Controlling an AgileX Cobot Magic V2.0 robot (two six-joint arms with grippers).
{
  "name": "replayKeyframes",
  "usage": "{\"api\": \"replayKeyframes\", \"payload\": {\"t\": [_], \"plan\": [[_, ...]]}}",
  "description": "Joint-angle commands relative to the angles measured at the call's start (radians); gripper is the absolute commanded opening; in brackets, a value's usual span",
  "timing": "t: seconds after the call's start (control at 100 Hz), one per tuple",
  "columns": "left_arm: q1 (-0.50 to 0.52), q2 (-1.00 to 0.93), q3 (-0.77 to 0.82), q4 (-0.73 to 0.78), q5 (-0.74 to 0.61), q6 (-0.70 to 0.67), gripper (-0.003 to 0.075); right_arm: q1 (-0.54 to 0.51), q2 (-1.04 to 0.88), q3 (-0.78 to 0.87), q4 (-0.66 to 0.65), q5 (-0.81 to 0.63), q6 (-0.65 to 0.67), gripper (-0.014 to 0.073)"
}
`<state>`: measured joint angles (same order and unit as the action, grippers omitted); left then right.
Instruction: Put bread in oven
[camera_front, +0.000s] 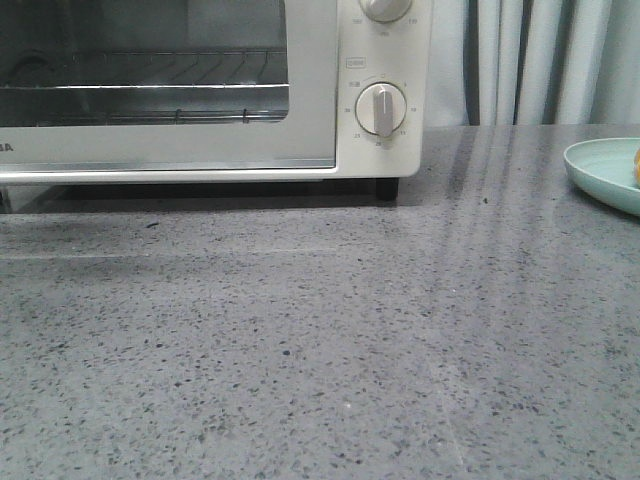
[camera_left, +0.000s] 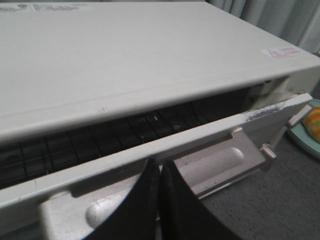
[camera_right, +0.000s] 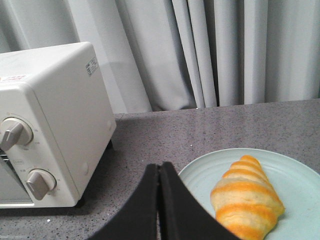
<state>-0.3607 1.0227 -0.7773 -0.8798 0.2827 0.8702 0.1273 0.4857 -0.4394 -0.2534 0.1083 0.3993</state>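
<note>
The cream-white oven (camera_front: 312, 110) stands at the back left, its wire rack showing through the glass. In the left wrist view the oven (camera_left: 125, 60) has its door (camera_left: 150, 150) ajar by a narrow gap. My left gripper (camera_left: 159, 164) is shut, its tips against the door's top edge, over the middle of the handle (camera_left: 220, 162). The bread (camera_right: 247, 195), golden with cream stripes, lies on a pale green plate (camera_right: 295, 170). My right gripper (camera_right: 160, 167) is shut and empty just beside the plate's rim, on the oven's side of it. Neither gripper shows in the front view.
The plate (camera_front: 600, 170) sits at the right edge of the grey speckled counter (camera_front: 320, 340), with only a sliver of bread (camera_front: 637, 165) showing. Two dial knobs (camera_front: 381, 108) are on the oven's right panel. Grey curtains (camera_right: 210, 50) hang behind the counter.
</note>
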Motion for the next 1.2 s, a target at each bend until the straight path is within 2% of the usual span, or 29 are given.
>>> {"api": "replayKeyframes", "payload": {"t": [0.0, 0.31, 0.51, 0.68, 0.75, 0.8, 0.94, 1.07, 1.19], "plan": [[-0.004, -0.024, 0.023, 0.007, 0.139, -0.025, -0.0022, 0.002, 0.004, -0.040, 0.019, -0.073, -0.009, -0.0069], [-0.004, -0.091, 0.092, 0.036, 0.478, -0.029, -0.0022, 0.002, 0.004, -0.040, 0.031, -0.146, -0.009, -0.0069], [-0.004, -0.091, 0.177, 0.056, 0.459, -0.029, -0.0022, 0.002, 0.004, -0.040, 0.031, -0.183, -0.009, -0.0069], [-0.004, -0.099, 0.187, 0.049, 0.450, -0.029, -0.0022, 0.002, 0.004, -0.045, 0.031, -0.167, -0.009, -0.0069], [-0.004, -0.133, 0.187, 0.014, 0.431, -0.029, -0.0022, 0.002, 0.016, -0.080, 0.049, -0.041, -0.007, -0.0069], [-0.004, -0.171, 0.180, -0.010, 0.415, -0.029, -0.0022, 0.002, 0.039, -0.125, 0.049, 0.122, -0.007, -0.0069], [-0.004, -0.314, 0.167, -0.053, 0.330, -0.029, -0.0022, 0.002, 0.156, -0.283, -0.030, 0.476, -0.009, -0.0068], [-0.004, -0.450, 0.163, -0.053, 0.290, -0.029, -0.0022, 0.002, 0.277, -0.420, -0.039, 0.644, -0.040, -0.0044], [-0.004, -0.538, 0.163, -0.053, 0.296, -0.029, -0.0022, 0.002, 0.362, -0.464, -0.039, 0.688, -0.061, 0.0076]]}}
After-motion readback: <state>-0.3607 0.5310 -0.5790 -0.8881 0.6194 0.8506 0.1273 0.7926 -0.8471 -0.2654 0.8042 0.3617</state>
